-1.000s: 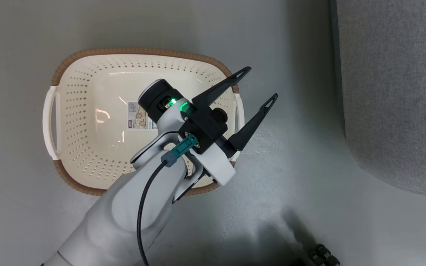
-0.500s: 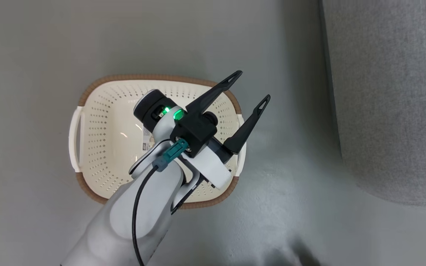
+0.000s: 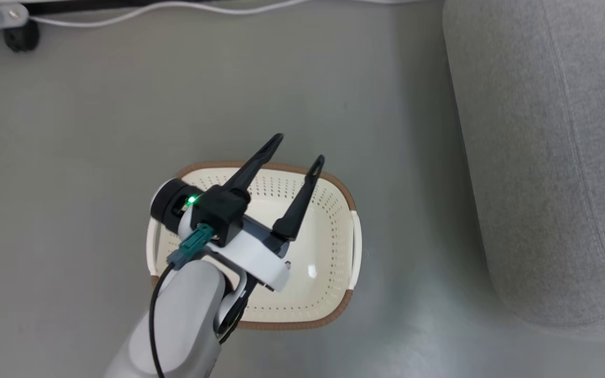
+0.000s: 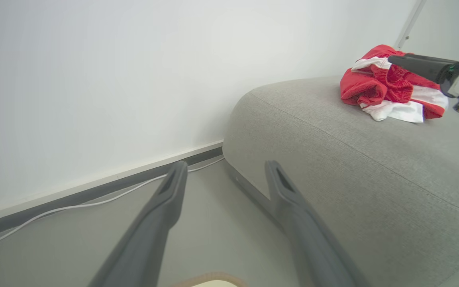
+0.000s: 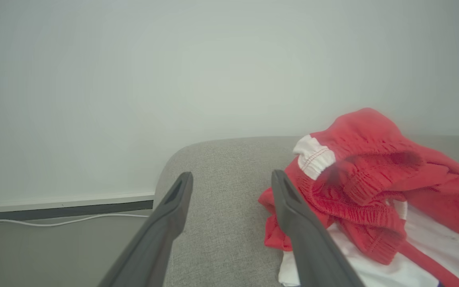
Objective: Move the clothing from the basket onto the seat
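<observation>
Honestly, the basket looks empty and the clothing sits piled on the seat, so the only worry is the spread right gripper beside it snagging fabric; the left gripper is spread too.

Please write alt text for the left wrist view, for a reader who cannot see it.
Red and white clothing lies in a heap on the grey seat, at the upper right. In front, the left gripper is open and empty, its dark fingers pointing toward the seat's rounded corner; behind are a white wall and a cable on the floor.
</observation>
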Available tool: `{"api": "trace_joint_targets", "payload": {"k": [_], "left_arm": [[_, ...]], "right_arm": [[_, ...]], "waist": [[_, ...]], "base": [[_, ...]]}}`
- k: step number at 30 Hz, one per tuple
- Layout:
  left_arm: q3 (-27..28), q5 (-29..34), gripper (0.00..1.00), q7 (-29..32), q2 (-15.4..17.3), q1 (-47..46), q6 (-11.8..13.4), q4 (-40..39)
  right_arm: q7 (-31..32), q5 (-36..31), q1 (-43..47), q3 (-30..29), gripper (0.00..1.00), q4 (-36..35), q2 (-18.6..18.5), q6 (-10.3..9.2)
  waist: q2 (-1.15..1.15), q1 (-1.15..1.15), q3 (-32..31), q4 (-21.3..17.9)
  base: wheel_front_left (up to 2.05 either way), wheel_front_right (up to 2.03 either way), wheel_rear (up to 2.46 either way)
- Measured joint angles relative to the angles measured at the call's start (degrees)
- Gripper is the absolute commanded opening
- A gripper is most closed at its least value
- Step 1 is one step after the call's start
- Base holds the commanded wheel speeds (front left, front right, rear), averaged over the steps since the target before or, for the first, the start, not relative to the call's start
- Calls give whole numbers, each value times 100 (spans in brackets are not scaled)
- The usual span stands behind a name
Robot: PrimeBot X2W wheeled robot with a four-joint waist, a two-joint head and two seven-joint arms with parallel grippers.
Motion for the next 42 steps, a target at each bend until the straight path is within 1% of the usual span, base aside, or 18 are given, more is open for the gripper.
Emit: {"api": "trace_joint_targets", "payload": {"k": [5, 11, 18, 24, 29, 32, 37, 42], "left_arm": [[445, 1, 100, 1, -11, 362, 7, -3], [1048, 19, 100, 1, -19, 836, 79, -12], [1812, 107, 100, 1, -31, 1379, 215, 20], [2375, 233, 100, 1, -30, 1800, 414, -7], [2576, 331, 100, 1, -33, 2030, 594, -105], [2624, 331, 100, 2, -31, 2204, 655, -162], [2637, 272, 100, 2, -33, 2505, 669, -213], [2633, 222, 100, 2, -31, 2709, 655, -259]], "right_arm": [[0, 116, 310, 425, 100, -323, 214, 1], [0, 276, 626, 719, 100, -530, 427, 1], [0, 304, 1126, 1063, 100, -821, 701, 0], [0, 244, 1596, 1352, 100, -1060, 927, 0], [0, 219, 2010, 1432, 100, -1236, 1154, 0], [0, 180, 2301, 1456, 100, -1280, 1276, 0], [0, 120, 2659, 1426, 100, -1317, 1407, 0], [0, -25, 2860, 1223, 100, -1348, 1454, 0]], "waist": [[0, 0, -425, 165], [0, 0, -933, 395], [0, 0, -1497, 625], [0, 0, -1863, 736], [0, 0, -2040, 766], [0, 0, -2145, 758], [0, 0, -2318, 729], [0, 0, -2445, 698]], "base": [[0, 0, 0], [0, 0, 0], [0, 0, 0], [0, 0, 0], [0, 0, 0], [0, 0, 0], [0, 0, 0], [0, 0, 0]]}}
